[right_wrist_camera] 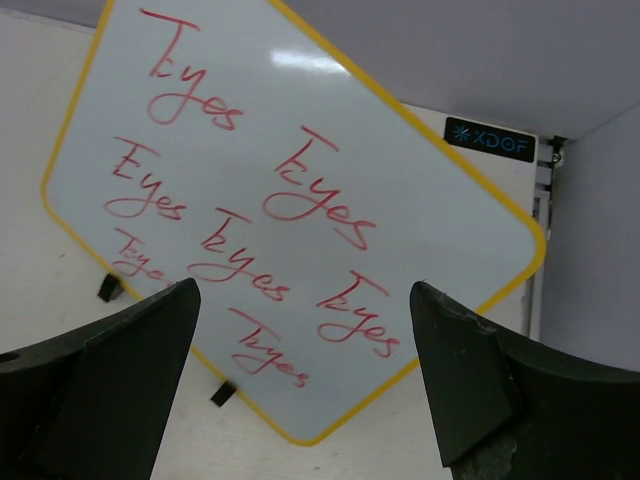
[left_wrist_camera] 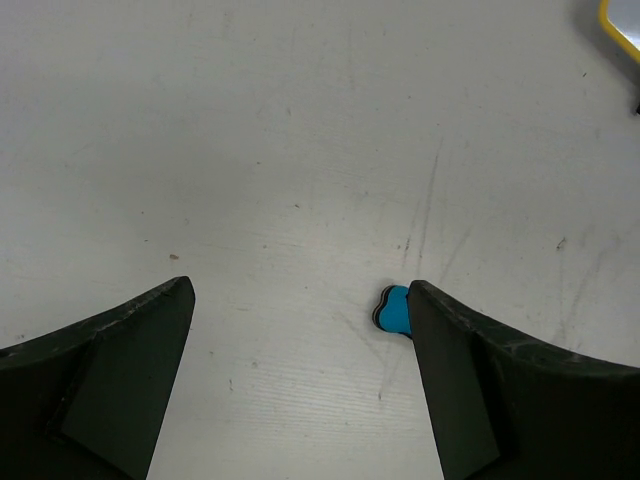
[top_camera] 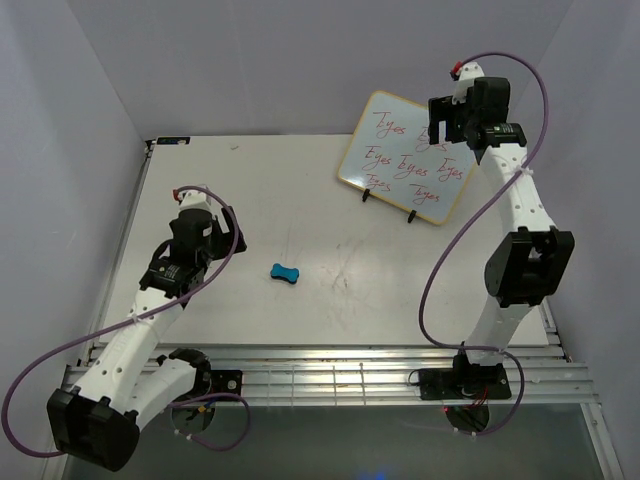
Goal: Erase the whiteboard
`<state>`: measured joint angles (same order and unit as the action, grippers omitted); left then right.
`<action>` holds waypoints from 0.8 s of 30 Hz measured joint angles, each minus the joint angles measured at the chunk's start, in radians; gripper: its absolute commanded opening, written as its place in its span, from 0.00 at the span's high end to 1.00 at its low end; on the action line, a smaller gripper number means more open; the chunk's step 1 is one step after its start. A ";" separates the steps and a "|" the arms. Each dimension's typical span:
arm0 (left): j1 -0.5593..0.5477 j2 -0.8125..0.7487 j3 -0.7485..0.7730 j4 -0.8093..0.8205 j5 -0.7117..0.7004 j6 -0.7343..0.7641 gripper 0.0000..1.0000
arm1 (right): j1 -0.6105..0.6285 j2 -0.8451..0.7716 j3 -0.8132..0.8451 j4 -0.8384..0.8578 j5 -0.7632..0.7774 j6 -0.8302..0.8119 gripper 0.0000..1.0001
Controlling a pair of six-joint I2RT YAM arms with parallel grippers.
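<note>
The whiteboard (top_camera: 405, 157) stands tilted at the back right of the table on black wire feet, with a yellow frame and several red handwritten words. In the right wrist view the whiteboard (right_wrist_camera: 300, 200) takes up about half the frame. My right gripper (top_camera: 443, 128) (right_wrist_camera: 305, 290) is open and empty, hovering in front of the board's upper right part, apart from it. A small blue bone-shaped eraser (top_camera: 286, 273) lies mid-table. My left gripper (top_camera: 200, 235) (left_wrist_camera: 300, 285) is open and empty above the table, left of the eraser (left_wrist_camera: 395, 312), which peeks out beside its right finger. A board corner (left_wrist_camera: 622, 20) shows top right.
The white table (top_camera: 300, 200) is enclosed by pale walls at the left, back and right. Aluminium rails (top_camera: 330, 370) run along the near edge by the arm bases. Purple cables (top_camera: 440, 270) loop off both arms. An XDOF label (right_wrist_camera: 487, 140) sits at the table's back edge.
</note>
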<state>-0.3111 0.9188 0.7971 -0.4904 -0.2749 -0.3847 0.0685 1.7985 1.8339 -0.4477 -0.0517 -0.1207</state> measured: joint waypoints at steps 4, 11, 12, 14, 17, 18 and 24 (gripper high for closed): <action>0.000 0.012 0.000 0.006 0.028 0.005 0.02 | -0.050 0.127 0.113 -0.009 0.012 -0.097 0.06; -0.008 0.050 -0.002 0.020 0.079 0.018 0.02 | -0.190 0.309 0.313 -0.029 -0.136 -0.161 0.08; -0.010 0.056 -0.002 0.021 0.082 0.019 0.02 | -0.209 0.327 0.336 -0.031 -0.156 -0.169 0.09; -0.012 0.064 -0.004 0.020 0.089 0.022 0.02 | -0.244 0.356 0.366 -0.030 -0.204 -0.188 0.08; -0.013 0.067 -0.005 0.021 0.095 0.023 0.02 | -0.275 0.374 0.371 -0.032 -0.271 -0.206 0.08; -0.014 0.068 -0.005 0.021 0.097 0.023 0.02 | -0.285 0.380 0.372 -0.032 -0.295 -0.207 0.08; -0.021 0.087 -0.005 0.021 0.111 0.026 0.02 | -0.354 0.425 0.377 0.003 -0.477 -0.179 0.04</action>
<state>-0.3317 1.0058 0.7925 -0.4694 -0.1638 -0.3588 -0.2859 2.2238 2.2105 -0.4442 -0.5289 -0.2993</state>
